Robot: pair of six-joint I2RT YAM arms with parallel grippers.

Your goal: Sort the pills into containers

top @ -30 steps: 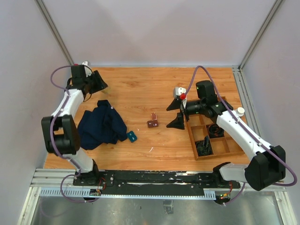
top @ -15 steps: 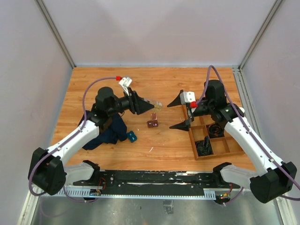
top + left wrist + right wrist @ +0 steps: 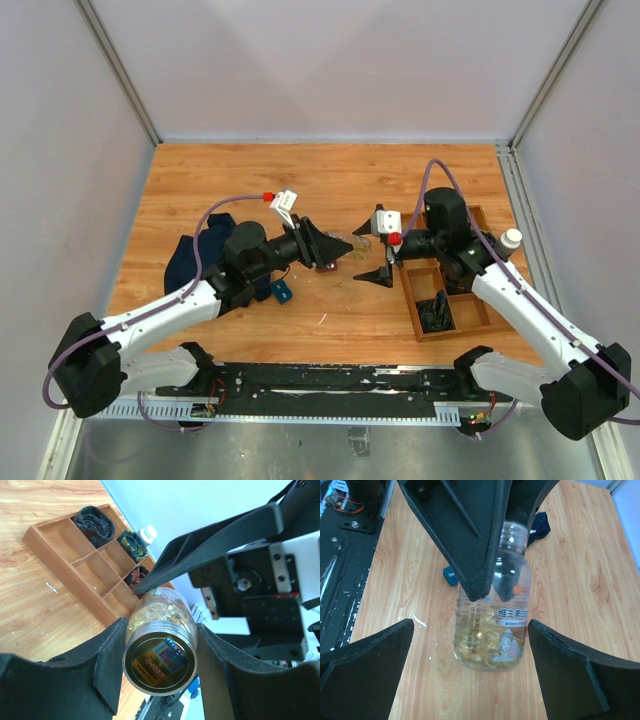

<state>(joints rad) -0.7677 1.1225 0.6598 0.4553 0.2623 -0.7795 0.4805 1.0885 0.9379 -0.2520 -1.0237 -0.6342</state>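
Observation:
My left gripper is shut on a clear round bottle holding yellow pills, above the table's middle. In the left wrist view the bottle sits between the left gripper's pads, its capped neck toward the camera. My right gripper is open, its jaws on either side of the bottle's base without touching. The right wrist view shows the bottle between the right gripper's wide-spread jaws. The small reddish-brown box is partly hidden under the left gripper.
A wooden divided tray with dark items lies at the right, also in the left wrist view. A white cap is beside it. A dark blue cloth and a small teal object lie left of centre.
The left arm swung from the back left corner to the middle and now holds the bottle. The right gripper is now around the bottle's base.

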